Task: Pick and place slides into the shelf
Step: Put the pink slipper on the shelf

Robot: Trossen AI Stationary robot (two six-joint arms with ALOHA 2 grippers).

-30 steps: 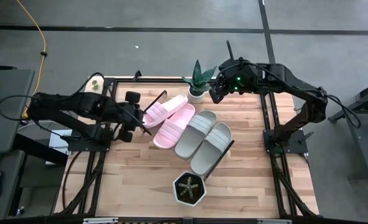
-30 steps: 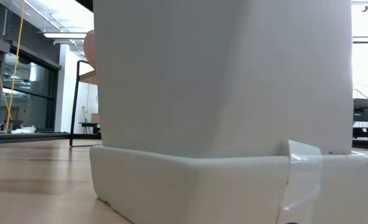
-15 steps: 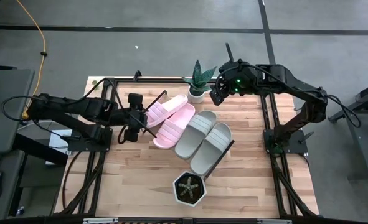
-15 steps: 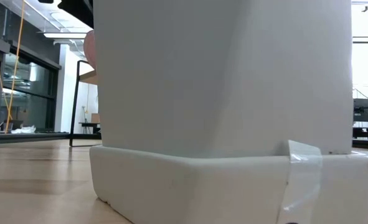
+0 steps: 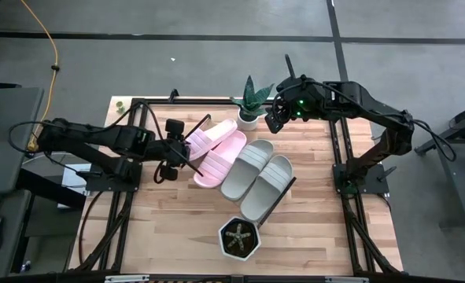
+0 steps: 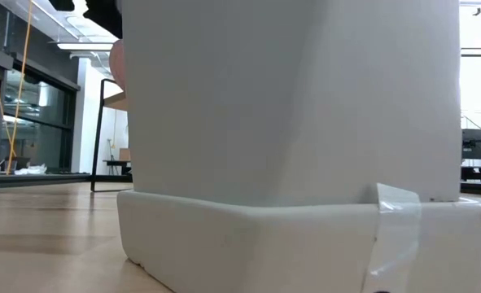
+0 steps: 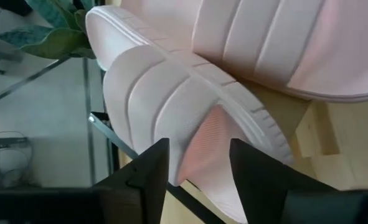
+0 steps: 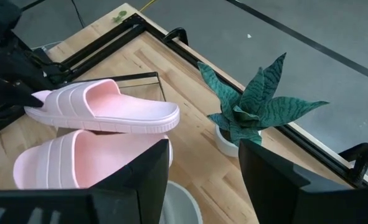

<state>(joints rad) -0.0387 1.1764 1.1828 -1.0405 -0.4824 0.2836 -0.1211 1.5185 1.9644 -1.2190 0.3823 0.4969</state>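
Slides (image 5: 236, 161): two pink, two grey-beige (four together), one shelf (image 5: 283, 191).

Two dark, multi-jointed arms of matte black segments with black cables looped along them. The right arm (image 5: 350, 98) carries a small green light near its wrist; the left arm (image 5: 98, 137) has rounded black joint housings. Each claw's fingers (image 7: 149, 171) are flat, angular black plates.

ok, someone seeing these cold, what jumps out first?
Four slides lined up across the shelf mid-table: two pink slides beside two grey slides. The left gripper sits at the end of the outer pink one, jaws open around its edge. The right gripper hangs open by the potted plant at the back.
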